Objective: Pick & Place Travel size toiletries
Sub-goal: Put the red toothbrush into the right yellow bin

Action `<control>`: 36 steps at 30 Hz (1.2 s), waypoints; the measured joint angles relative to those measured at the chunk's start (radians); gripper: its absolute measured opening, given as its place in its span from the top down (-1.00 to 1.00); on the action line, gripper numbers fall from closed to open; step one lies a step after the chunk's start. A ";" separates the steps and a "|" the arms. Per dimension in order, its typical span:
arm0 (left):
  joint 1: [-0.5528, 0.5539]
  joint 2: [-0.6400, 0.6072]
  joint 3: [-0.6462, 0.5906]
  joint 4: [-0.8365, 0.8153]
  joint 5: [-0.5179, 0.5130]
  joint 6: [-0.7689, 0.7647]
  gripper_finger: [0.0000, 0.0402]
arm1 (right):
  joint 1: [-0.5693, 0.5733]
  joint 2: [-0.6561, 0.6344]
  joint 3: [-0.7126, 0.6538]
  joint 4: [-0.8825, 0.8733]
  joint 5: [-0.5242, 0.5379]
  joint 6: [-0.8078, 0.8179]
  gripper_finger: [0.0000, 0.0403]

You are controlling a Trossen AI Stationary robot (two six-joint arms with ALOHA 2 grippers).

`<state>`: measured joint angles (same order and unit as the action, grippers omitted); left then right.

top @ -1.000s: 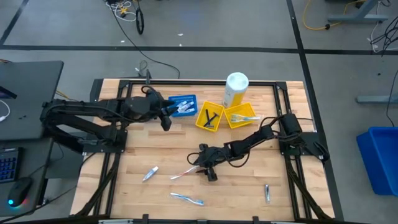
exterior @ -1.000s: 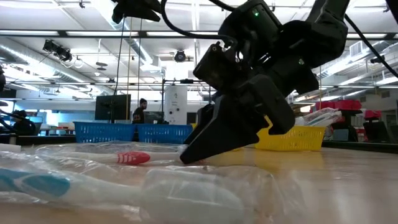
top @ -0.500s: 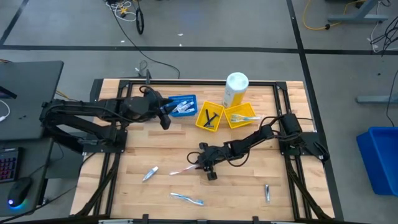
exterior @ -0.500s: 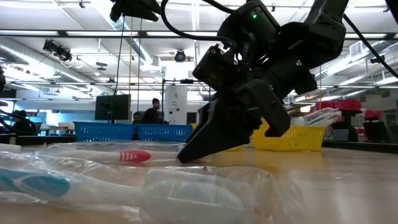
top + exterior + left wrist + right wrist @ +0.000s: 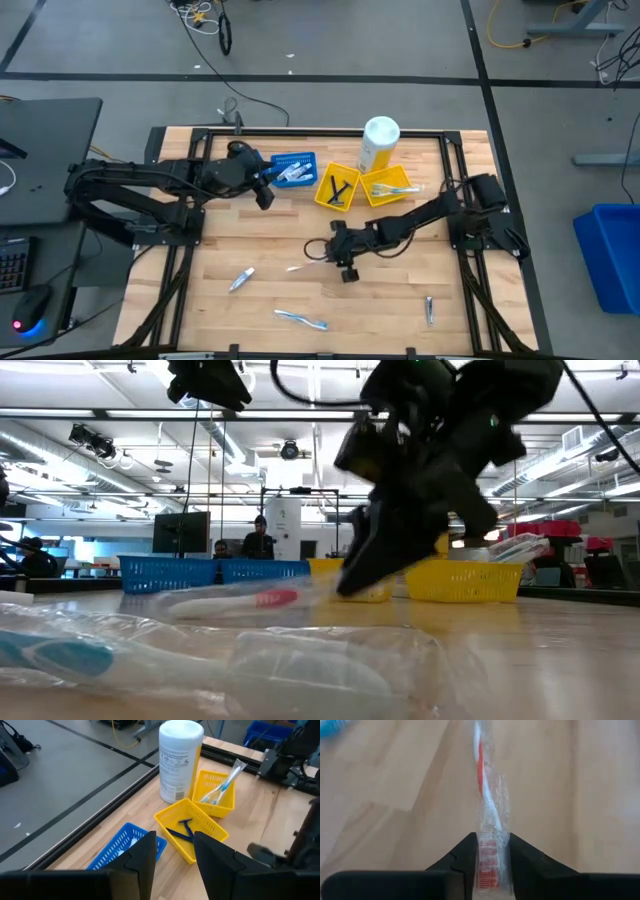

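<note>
My right gripper (image 5: 337, 254) is near the table's middle, shut on a red-and-white toothbrush (image 5: 303, 265) in a clear wrapper. The low view shows the toothbrush (image 5: 262, 599) out to the left of the dark fingers. My left gripper (image 5: 266, 192) hovers open beside the blue tray (image 5: 293, 170), nothing between its fingers (image 5: 141, 857). On the wood lie a silvery tube (image 5: 241, 279), a pale blue toothbrush (image 5: 300, 320) and a small silvery item (image 5: 429, 310). Dark razors lie in one yellow tray (image 5: 337, 189), and wrapped toothbrushes in the other (image 5: 388, 186). My right gripper pinches the toothbrush between its two fingers at the wrapped end with red ribbing (image 5: 488, 851). The fingers lie along the toothbrush, slanting down from the table's right. The rest of it (image 5: 481, 775) reaches out ahead of the fingers, low over the wood; whether its free end rests there I cannot tell.
A tall white bottle with a white cap (image 5: 379, 143) stands at the far edge behind the yellow trays. A dark frame runs along the table's edges (image 5: 300, 133). Bare wood lies between the trays and the loose items at the near side.
My right gripper has shut on the red-and-white toothbrush and drawn back toward the table's right and far side. The toothbrush has gone with it toward the right, and its held end has risen a little.
</note>
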<state>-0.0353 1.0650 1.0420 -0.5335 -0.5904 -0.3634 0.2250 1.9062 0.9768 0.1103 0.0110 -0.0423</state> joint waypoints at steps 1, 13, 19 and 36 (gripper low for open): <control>0.000 0.000 0.000 0.001 -0.002 0.002 0.31 | -0.003 -0.023 0.001 -0.025 0.002 0.009 0.52; 0.000 0.005 0.000 -0.008 -0.009 0.011 0.31 | -0.006 -0.458 0.002 -0.634 0.019 0.106 0.51; 0.000 0.024 0.001 -0.003 -0.025 0.012 0.31 | -0.030 -0.677 0.002 -0.986 0.067 0.149 0.52; 0.002 0.061 0.000 0.010 -0.054 0.012 0.31 | -0.219 -0.950 0.002 -1.343 0.286 0.173 0.52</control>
<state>-0.0334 1.1257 1.0416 -0.5231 -0.6441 -0.3515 0.0062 0.9565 0.9791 -1.2322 0.2974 0.1306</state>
